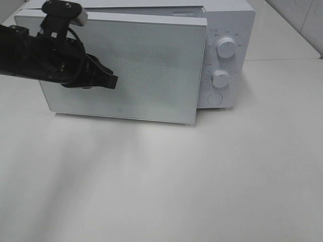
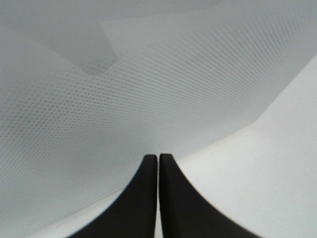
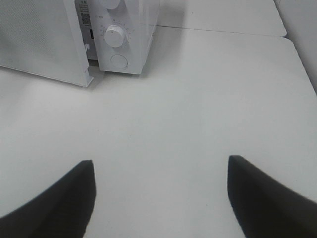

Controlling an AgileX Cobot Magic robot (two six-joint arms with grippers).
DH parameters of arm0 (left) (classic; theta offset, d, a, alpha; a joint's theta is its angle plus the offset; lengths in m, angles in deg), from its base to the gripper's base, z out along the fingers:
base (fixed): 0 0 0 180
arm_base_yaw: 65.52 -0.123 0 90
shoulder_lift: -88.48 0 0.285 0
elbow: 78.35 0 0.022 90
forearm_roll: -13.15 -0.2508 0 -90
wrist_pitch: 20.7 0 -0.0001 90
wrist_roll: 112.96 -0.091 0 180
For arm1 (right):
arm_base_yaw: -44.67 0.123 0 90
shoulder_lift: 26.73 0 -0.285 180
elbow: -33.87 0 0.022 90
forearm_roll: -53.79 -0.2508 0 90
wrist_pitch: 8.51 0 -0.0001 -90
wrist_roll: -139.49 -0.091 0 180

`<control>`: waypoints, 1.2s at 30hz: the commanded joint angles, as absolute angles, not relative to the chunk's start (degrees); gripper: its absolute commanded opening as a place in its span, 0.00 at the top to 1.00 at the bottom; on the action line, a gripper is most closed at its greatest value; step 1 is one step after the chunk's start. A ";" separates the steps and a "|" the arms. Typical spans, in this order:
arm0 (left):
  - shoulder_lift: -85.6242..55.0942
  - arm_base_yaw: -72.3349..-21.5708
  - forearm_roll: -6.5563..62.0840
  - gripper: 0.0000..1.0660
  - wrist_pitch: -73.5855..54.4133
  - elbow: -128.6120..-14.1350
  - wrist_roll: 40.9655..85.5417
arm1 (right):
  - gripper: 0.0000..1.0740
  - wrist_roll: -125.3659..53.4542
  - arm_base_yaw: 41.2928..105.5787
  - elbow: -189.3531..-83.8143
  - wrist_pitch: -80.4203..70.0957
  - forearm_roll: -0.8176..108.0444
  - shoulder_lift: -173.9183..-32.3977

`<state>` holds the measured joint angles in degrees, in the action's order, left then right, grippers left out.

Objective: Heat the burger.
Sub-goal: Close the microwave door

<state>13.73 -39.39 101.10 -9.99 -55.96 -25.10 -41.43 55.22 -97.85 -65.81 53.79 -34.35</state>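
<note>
The burger shows in none of the three views, so where it lies relative to either pincer cannot be told. In the high view the left pincer [image 1: 112, 79] reaches in from the upper left of the frame. Its black tips are against, or just short of, the dotted glass of the door [image 1: 151, 75] (contact cannot be settled). Its wrist view shows its two fingers [image 2: 143, 198] pressed together with nothing between them, and the door's dotted surface fills most of the view beyond. The door stands slightly ajar from the white microwave [image 1: 229, 20]. The microwave's upper dial [image 1: 225, 47] and lower dial [image 1: 220, 78] sit right of centre in the upper part of the frame. The right pincer [image 3: 159, 163] appears only in its own wrist view, jaws spread wide with nothing held, above the white table [image 1: 202, 176].
</note>
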 commanded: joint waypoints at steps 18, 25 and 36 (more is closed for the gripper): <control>29.08 -29.94 101.90 1.00 -13.71 -78.31 -24.52 | 0.36 -40.51 55.27 -97.97 -65.29 53.79 -32.80; 32.86 -28.79 102.02 1.00 -13.71 -83.98 -22.58 | 0.36 -40.51 55.27 -97.97 -65.29 53.79 -32.80; 36.30 -28.68 102.02 1.00 -14.97 -89.48 -21.49 | 0.36 -40.51 55.27 -97.97 -65.29 53.79 -32.80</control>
<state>35.79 -27.13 102.59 -10.10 -87.70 -19.71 -41.43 55.22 -97.85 -65.75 53.79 -34.35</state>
